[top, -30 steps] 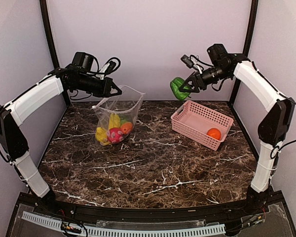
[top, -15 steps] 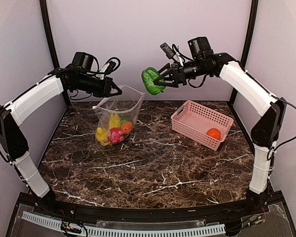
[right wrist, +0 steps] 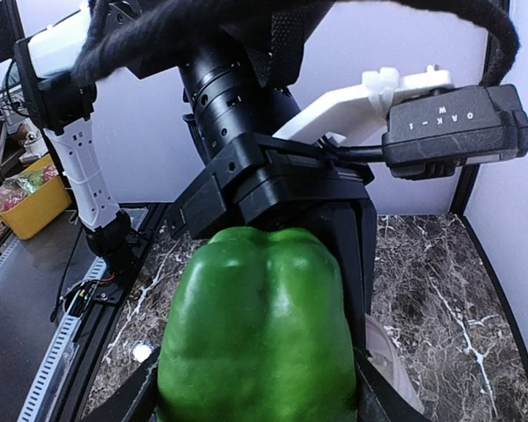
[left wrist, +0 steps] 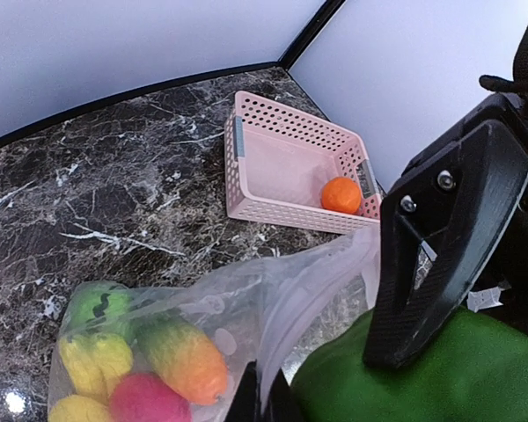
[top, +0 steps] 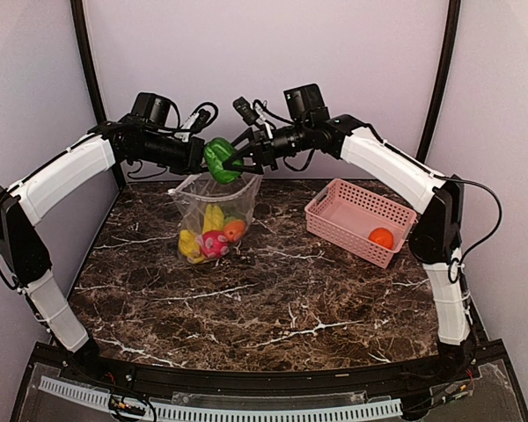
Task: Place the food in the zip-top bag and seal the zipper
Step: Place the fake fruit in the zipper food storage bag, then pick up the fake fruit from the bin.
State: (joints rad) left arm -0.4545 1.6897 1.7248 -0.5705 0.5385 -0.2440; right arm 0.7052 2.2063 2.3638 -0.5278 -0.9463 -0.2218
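The clear zip-top bag (top: 213, 209) hangs open over the table, and my left gripper (top: 197, 164) is shut on its top rim. In the left wrist view the fingertips (left wrist: 262, 406) pinch the pale zipper strip (left wrist: 315, 268). Yellow, pink and orange toy food (top: 211, 237) lies in the bag's bottom. My right gripper (top: 231, 162) is shut on a green pepper (top: 217, 161), held right at the bag's mouth beside the left gripper. The pepper (right wrist: 260, 334) fills the right wrist view. One orange (top: 381, 236) lies in the pink basket.
The pink slotted basket (top: 352, 207) stands at the back right of the marble table. The two arms meet above the back left. The enclosure's walls and black corner posts (top: 92, 79) stand close behind.
My right arm has swung left with the green pepper, from above the basket to the bag's mouth. The left gripper still holds the rim; the bag has shifted slightly.
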